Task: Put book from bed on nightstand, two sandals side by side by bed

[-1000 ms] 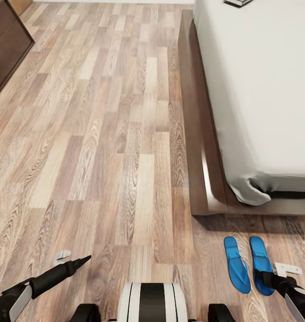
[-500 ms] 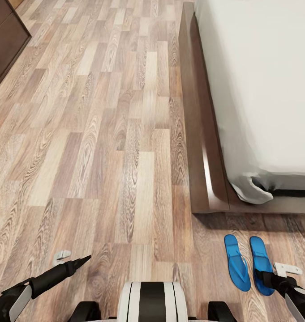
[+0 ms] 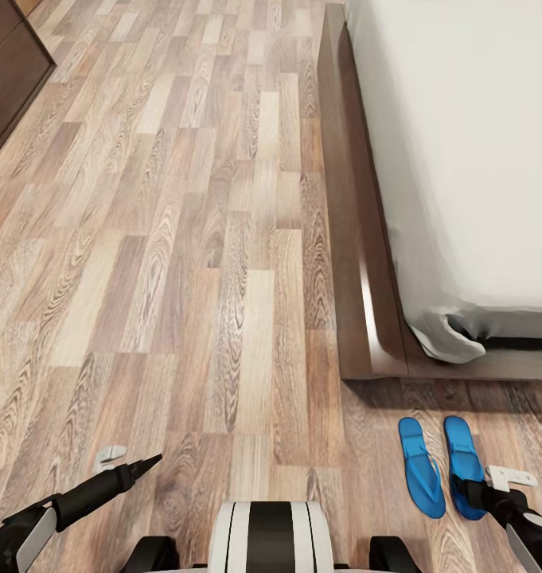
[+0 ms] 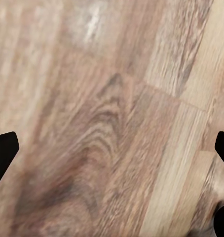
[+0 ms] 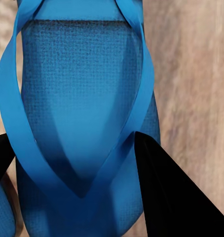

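Two bright blue sandals lie side by side on the plank floor just off the foot corner of the bed [image 3: 477,159], one to the left [image 3: 420,469] and one to the right [image 3: 462,450]. My right gripper [image 3: 479,497] hovers over the toe end of the right one. In the right wrist view that sandal [image 5: 77,74] is very close, and the right gripper [image 5: 75,136] has its black fingers apart on either side of the strap's V, clamping nothing. My left gripper [image 3: 135,461] hangs open over bare floor [image 4: 114,148]. The book and the nightstand are out of view.
The bed's dark brown frame [image 3: 358,239] runs along the mattress and ends in a corner near the sandals. A dark brown cabinet [image 3: 8,72] stands at the far left. Wide plank floor [image 3: 183,239] lies between them. My white base [image 3: 271,537] shows at the bottom.
The head camera tipped down a second ago, so the book left the top edge. The right sandal's far end sits very slightly nearer the bed. The left arm is unchanged.
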Controlling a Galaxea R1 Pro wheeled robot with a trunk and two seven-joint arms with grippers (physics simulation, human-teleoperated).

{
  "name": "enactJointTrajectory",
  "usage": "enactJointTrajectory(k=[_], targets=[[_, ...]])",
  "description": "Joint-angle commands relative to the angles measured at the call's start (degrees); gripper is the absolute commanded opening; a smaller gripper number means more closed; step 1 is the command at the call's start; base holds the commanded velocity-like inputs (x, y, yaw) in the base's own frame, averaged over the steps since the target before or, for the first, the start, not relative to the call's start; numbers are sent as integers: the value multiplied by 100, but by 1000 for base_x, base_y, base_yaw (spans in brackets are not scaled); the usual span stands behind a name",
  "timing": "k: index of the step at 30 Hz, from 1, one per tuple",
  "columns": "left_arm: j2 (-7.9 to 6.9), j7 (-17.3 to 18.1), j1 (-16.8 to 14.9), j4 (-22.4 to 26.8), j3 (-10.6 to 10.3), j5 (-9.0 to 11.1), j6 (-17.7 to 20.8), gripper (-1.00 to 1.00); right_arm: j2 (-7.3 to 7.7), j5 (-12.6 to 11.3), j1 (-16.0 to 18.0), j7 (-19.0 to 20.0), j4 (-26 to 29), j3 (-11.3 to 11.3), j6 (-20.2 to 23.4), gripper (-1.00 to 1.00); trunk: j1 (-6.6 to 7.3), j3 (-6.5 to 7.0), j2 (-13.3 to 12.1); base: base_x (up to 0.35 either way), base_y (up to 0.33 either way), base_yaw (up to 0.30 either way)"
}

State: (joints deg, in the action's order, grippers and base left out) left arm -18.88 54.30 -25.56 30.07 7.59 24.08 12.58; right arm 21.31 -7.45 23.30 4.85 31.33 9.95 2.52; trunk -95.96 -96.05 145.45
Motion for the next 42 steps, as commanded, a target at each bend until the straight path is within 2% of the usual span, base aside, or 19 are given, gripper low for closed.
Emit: enactJointTrajectory(k=[1,12,17,23,31,42], targets=[[-1,19,-1,-1,6,35,60,100,-3,-64,0,29,1,18,11,-100,1,-3,1,0,0,0],[4,11,-2,-1,6,35,60,100,-4,-64,-1,34,-18,21,-21,-100,1,-3,1,0,0,0],[5,10,-1,-1,5,35,60,100,-4,-64,-1,34,-36,18,-376,-100,1,-3,1,0,0,0],[2,10,-1,-1,6,35,60,100,-4,-64,-1,34,-32,16,-426,-100,1,-3,1,0,0,0],[6,10,-1,-1,6,35,60,100,4,-64,-1,34,-23,22,-426,-100,-20,-180,12,0,0,0],[6,10,-1,-1,6,35,60,100,2,-64,-1,33,-4,23,-419,-100,-20,-180,12,0,0,0]])
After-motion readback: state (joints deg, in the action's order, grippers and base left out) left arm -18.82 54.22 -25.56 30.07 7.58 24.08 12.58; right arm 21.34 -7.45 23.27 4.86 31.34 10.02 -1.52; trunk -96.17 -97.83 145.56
